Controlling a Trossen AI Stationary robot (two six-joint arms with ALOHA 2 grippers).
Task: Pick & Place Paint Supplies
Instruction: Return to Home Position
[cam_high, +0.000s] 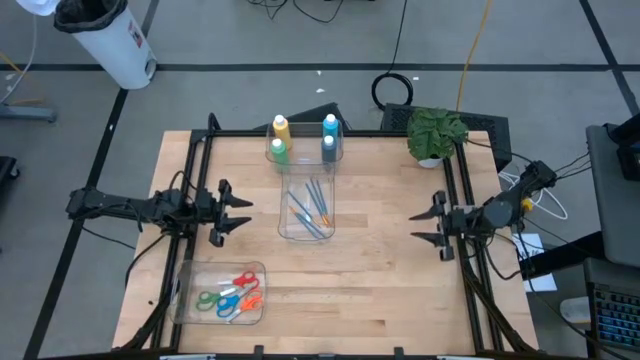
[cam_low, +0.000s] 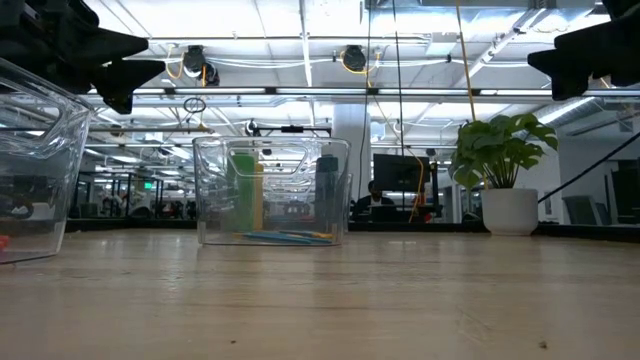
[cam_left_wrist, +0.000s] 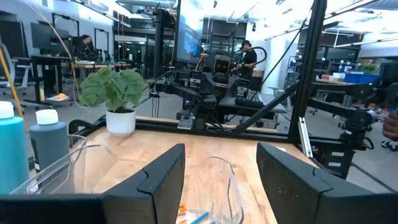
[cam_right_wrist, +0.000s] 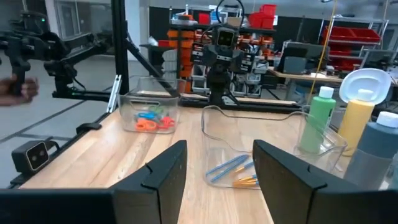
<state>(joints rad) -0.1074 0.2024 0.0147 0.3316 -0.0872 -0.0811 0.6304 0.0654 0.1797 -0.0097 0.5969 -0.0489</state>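
Note:
Four white-capped paint bottles stand upright near the table's far edge, inside a clear bin: yellow (cam_high: 281, 127), green (cam_high: 279, 150), light blue (cam_high: 330, 125) and grey-blue (cam_high: 328, 147). Several thin brushes (cam_high: 312, 208) with blue and orange handles lie flat in a second clear bin (cam_high: 288, 228) just nearer. My left gripper (cam_high: 235, 214) hovers open to the left of that bin, fingers pointing at it. My right gripper (cam_high: 432, 224) hovers open to its right, also facing it. The right wrist view shows the brushes (cam_right_wrist: 233, 171) and the green bottle (cam_right_wrist: 317, 118) beyond its fingers.
A clear bin of coloured scissors (cam_high: 225, 293) sits at the near left. A potted plant (cam_high: 435, 133) stands at the far right corner. A black frame (cam_high: 200, 170) runs along the table's left, far and right sides. Bare wood (cam_high: 380, 280) lies between the bins and my right arm.

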